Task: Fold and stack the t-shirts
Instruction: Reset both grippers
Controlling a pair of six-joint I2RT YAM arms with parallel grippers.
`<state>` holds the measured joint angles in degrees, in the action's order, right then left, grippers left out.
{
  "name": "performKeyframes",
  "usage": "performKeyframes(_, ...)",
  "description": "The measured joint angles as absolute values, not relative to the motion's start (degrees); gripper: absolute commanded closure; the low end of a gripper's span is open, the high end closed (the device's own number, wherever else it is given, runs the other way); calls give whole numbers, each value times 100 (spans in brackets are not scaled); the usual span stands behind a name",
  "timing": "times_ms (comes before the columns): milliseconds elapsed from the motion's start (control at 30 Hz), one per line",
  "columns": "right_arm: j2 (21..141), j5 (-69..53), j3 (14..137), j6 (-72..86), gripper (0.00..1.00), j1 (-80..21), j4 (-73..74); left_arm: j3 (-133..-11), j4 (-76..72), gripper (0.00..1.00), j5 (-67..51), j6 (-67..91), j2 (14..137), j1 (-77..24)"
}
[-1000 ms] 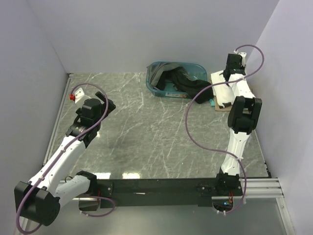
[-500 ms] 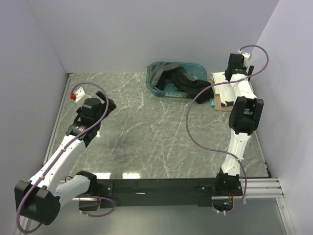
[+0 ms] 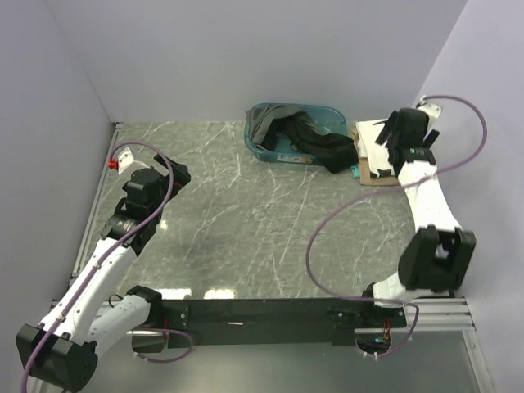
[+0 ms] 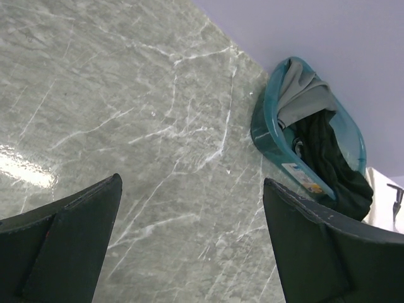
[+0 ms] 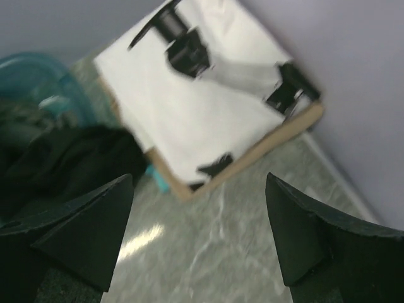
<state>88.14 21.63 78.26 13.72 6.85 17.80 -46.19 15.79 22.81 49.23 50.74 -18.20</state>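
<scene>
A folded white t-shirt (image 3: 370,147) with black print lies on top of a flat tan cardboard sheet at the far right; both show in the right wrist view, white (image 5: 202,107) over tan (image 5: 252,151). A black t-shirt (image 3: 321,146) spills out of the teal basket (image 3: 255,146), and a grey one (image 3: 266,123) lies inside it. My right gripper (image 3: 403,135) hovers open and empty over the stack's near edge (image 5: 199,240). My left gripper (image 3: 168,176) is open and empty at the table's left side (image 4: 192,240), far from the shirts.
The basket (image 4: 271,132) stands at the back, against the rear wall, with the grey (image 4: 303,95) and black (image 4: 328,164) shirts in it. A small teal edge (image 5: 158,178) shows under the stack. Walls close in on the left, back and right.
My right arm has swung out, its elbow dropping to the near right and its gripper shifting a little right over the stack. My left gripper has risen slightly.
</scene>
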Motion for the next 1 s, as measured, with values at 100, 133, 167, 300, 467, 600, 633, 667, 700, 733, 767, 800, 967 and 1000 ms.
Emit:
performKeyframes(100,7725,1798,6707,1623,8,473,1671,-4543,1643,1,2206,4945,5068,-1820)
performKeyframes(133,7432,1653,6410,1721,8,408,1490,-4519,1678,1,2182,4950,5059,-1820)
performKeyframes(167,7212,1555,6147,1793,8,368,1382,-4486,1715,0,2163,4971,5048,-1820)
performKeyframes(300,5961,1031,4748,2132,8,246,1273,-4364,1841,1,2060,5033,4930,-1820)
performKeyframes(467,5037,386,3691,2338,7,246,1046,-4174,1861,1,1900,5076,4757,-1820)
performKeyframes(600,4659,141,3402,2451,7,244,943,-4042,1925,1,1826,5135,4646,-1820)
performKeyframes(633,4563,97,3374,2475,7,244,869,-4029,1959,1,1822,5155,4619,-1820)
performKeyframes(667,4460,73,3339,2499,7,244,788,-4014,1986,1,1822,5177,4580,-1820)
performKeyframes(700,4357,60,3306,2515,7,244,722,-3997,2023,1,1824,5188,4532,-1820)
performKeyframes(733,4272,67,3273,2532,7,244,657,-3977,2051,1,1826,5203,4469,-1820)
performKeyframes(767,4202,89,3251,2550,7,244,624,-3959,2073,1,1828,5221,4425,-1820)
performKeyframes(800,4163,110,3240,2552,7,244,611,-3948,2110,1,1828,5234,4370,-1820)
performKeyframes(967,4029,235,3085,2591,7,244,469,-3944,2204,1,1835,5308,4233,-1820)
performKeyframes(1000,4025,246,3065,2591,7,244,467,-3944,2215,1,1841,5323,4230,-1820)
